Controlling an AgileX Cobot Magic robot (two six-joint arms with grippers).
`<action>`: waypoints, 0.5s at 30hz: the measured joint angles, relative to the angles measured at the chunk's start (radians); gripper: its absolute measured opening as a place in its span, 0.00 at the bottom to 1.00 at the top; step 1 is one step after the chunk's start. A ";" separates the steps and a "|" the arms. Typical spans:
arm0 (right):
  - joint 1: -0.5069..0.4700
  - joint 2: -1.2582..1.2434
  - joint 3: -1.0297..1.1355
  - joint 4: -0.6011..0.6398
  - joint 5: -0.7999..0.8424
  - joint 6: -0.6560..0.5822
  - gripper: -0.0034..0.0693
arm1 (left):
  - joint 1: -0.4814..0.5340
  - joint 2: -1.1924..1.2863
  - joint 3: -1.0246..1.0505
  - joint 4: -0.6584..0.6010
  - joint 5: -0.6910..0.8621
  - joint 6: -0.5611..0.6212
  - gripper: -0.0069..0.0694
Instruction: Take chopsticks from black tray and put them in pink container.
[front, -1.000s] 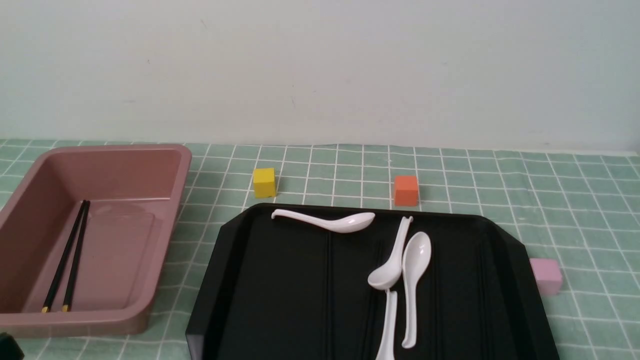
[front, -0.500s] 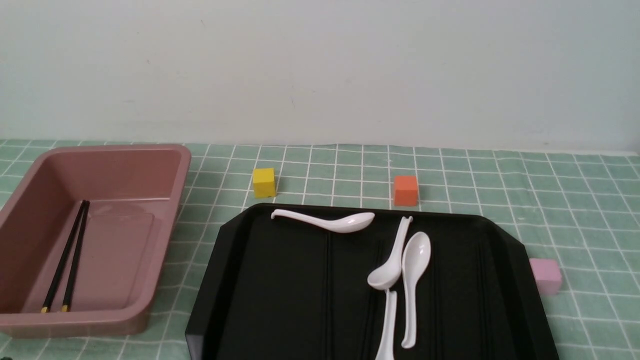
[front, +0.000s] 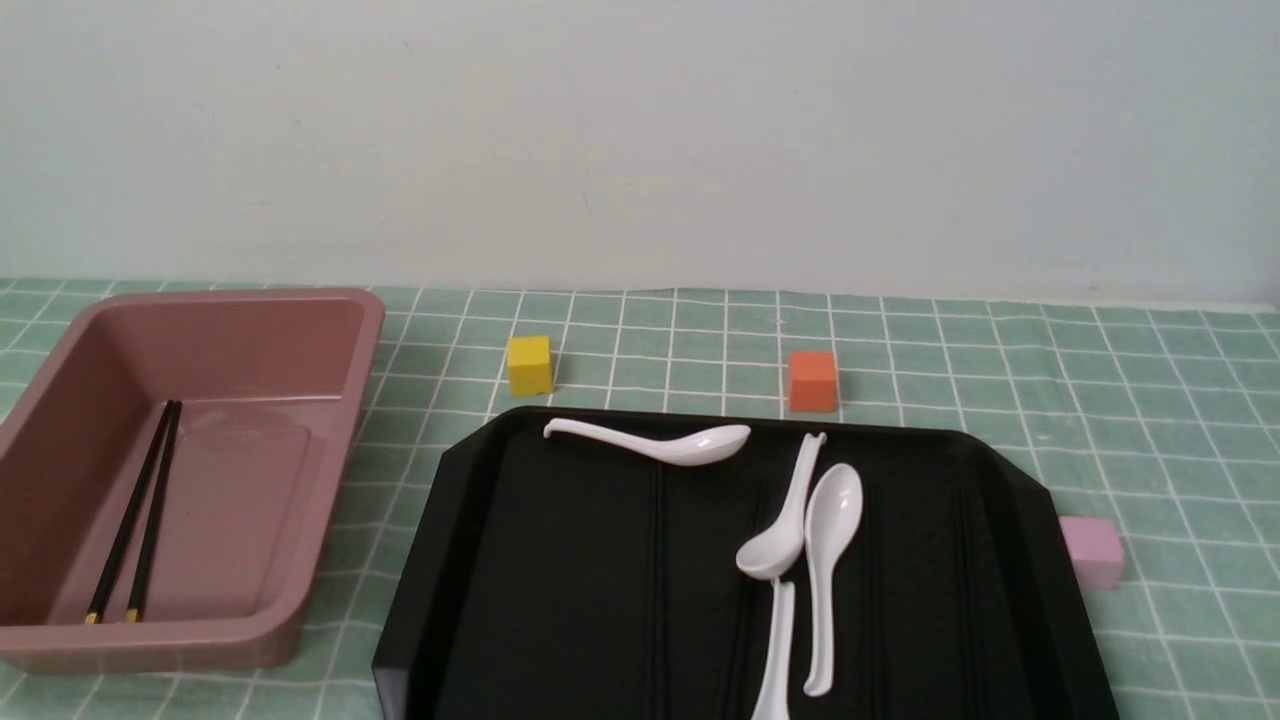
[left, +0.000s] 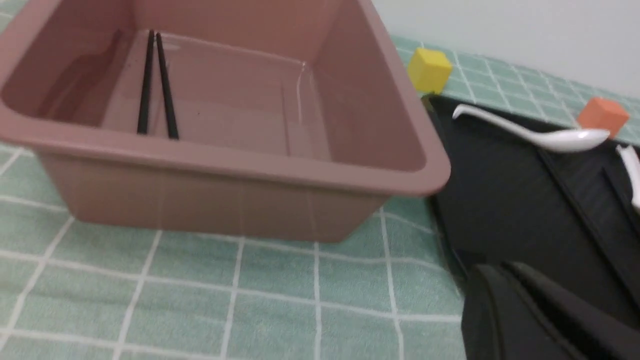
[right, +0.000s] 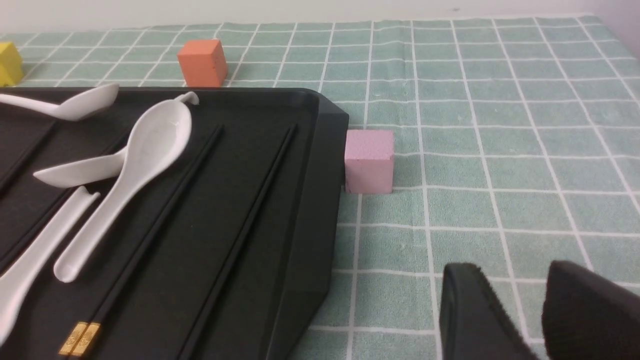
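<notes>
Black chopsticks flat inside pink container; left gripper nearly closed, right gripper slightly parted, both empty.

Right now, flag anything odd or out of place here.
A second pair of chopsticks still lies on the black tray beside the white spoons, black on black; only its gold ends stand out. The other pair is already in the pink container.
</notes>
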 joint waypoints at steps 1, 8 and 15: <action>0.000 0.000 0.000 0.000 0.000 0.000 0.38 | 0.000 0.000 0.001 0.001 0.016 0.000 0.08; 0.000 0.000 0.000 0.000 0.000 0.000 0.38 | 0.008 0.000 0.001 0.003 0.027 0.000 0.08; 0.000 0.000 0.000 0.000 0.000 0.000 0.38 | 0.099 0.000 0.001 0.000 0.027 0.000 0.08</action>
